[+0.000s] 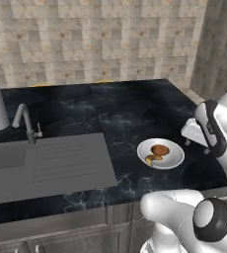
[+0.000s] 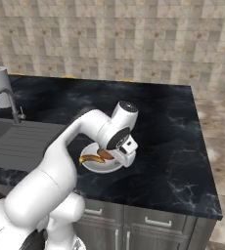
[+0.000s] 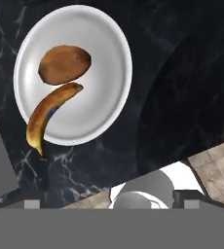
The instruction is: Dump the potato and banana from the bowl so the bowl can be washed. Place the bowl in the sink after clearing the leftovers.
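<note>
Nothing dumped so far; potato [image 3: 64, 64] and banana [image 3: 48, 115] sit in the bowl [image 3: 102, 58] on the counter, sink [image 1: 7, 158] off at 9 o'clock; gripper [image 1: 197, 145] hangs spread wide, empty, at the bowl's 3 o'clock.

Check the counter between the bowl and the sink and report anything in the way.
Nothing visible blocks it: only bare black counter lies between the bowl and the sink, then the sink's own flat drainboard.

no readable text (no labels), anywhere
</note>
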{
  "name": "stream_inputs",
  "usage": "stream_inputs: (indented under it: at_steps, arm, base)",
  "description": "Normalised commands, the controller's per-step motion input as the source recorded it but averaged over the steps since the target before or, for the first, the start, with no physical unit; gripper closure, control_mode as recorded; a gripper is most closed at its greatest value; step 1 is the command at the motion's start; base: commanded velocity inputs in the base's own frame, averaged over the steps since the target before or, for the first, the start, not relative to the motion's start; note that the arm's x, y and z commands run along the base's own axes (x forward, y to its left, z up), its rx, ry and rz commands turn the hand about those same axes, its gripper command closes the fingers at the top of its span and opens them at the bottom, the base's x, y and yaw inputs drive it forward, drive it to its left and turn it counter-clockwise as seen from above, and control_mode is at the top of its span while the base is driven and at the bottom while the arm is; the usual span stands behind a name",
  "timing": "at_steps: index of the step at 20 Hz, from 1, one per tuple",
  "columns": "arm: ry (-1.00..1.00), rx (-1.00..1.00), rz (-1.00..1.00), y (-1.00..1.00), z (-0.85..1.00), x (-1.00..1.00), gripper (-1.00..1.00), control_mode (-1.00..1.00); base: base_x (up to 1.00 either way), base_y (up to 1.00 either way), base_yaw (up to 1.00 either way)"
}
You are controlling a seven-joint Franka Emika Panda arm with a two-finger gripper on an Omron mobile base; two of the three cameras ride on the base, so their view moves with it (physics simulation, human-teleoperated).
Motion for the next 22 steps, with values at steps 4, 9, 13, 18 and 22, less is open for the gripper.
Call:
stream_inputs:
  at_steps: [4, 9, 13, 18, 22]
  arm:
    - [0.08, 0.00, -0.05, 0.00, -0.24, 0.08, -1.00, -1.00]
    - [0.06, -0.01, -0.03, 0.00, -0.39, 0.13, -1.00, -1.00]
    - [0.01, 0.07, -0.01, 0.00, -0.51, 0.10, -1.00, -1.00]
    - [0.00, 0.04, -0.01, 0.00, -0.47, 0.24, -1.00, -1.00]
    - [0.00, -0.02, -0.02, -0.02, -0.24, 0.44, -1.00, -1.00]
  base:
    - [0.00, 0.00, 0.00]
    - [0.00, 0.00, 0.00]
    - [0.00, 0.00, 0.00]
    - [0.00, 0.00, 0.00]
    - [0.00, 0.00, 0.00]
